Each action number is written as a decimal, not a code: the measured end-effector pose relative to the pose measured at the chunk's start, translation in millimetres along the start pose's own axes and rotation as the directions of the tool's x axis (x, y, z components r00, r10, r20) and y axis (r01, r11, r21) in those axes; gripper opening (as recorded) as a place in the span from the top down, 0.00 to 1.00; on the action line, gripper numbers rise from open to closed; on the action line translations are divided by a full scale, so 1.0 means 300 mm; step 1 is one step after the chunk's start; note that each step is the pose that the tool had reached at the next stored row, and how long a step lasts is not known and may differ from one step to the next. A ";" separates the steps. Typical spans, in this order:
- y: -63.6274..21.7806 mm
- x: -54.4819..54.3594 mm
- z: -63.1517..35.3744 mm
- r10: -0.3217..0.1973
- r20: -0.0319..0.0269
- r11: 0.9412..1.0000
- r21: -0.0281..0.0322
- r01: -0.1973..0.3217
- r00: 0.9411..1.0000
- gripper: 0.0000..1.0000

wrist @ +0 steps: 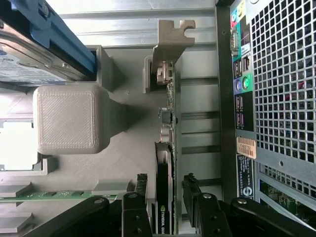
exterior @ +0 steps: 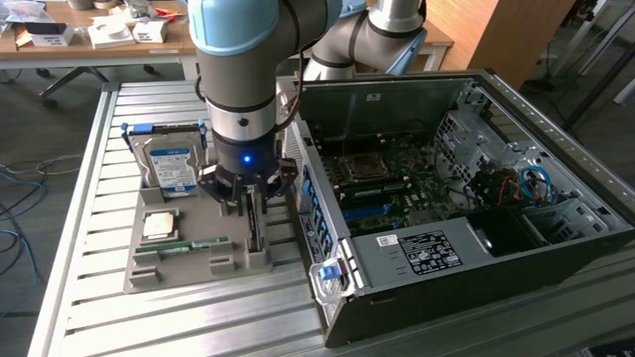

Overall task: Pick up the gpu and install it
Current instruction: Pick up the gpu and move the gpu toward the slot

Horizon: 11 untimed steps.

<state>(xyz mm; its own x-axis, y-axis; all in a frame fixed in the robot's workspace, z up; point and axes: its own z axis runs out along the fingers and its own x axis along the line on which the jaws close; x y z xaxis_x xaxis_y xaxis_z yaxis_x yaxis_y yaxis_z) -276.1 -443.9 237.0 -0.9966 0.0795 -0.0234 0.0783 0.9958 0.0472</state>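
The gpu (wrist: 166,123) is a thin dark card standing on edge in a slot of the grey holder (wrist: 133,163), its metal bracket (wrist: 170,37) at the far end. In the exterior view the gpu (exterior: 254,232) runs along the holder's side nearest the computer case. My gripper (wrist: 166,177) is open and lowered over the middle part of the card. Its black fingers (wrist: 142,190) stand on either side of the card, with a small gap on each side. From the exterior view my gripper (exterior: 248,202) hangs straight down over the card.
The open computer case (exterior: 447,223) lies on the exterior view's right, motherboard (exterior: 382,186) exposed, close beside the holder. A silver hard drive (exterior: 171,165) with blue clips stands at the holder's back. A green memory stick (exterior: 193,245) and a processor (exterior: 159,224) lie in the holder (exterior: 189,279).
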 end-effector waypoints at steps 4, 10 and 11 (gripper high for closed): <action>0.007 0.001 0.008 0.000 0.000 1.000 0.000 0.000 1.000 0.57; 0.011 0.002 0.018 0.000 0.000 1.000 0.000 0.000 1.000 0.57; 0.011 0.002 0.019 0.000 0.000 1.000 0.000 0.000 1.000 0.57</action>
<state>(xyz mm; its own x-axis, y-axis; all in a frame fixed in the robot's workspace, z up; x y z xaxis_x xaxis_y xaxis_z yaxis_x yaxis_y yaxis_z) -276.2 -440.2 231.5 -0.9965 0.0798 -0.0232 0.0787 0.9958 0.0469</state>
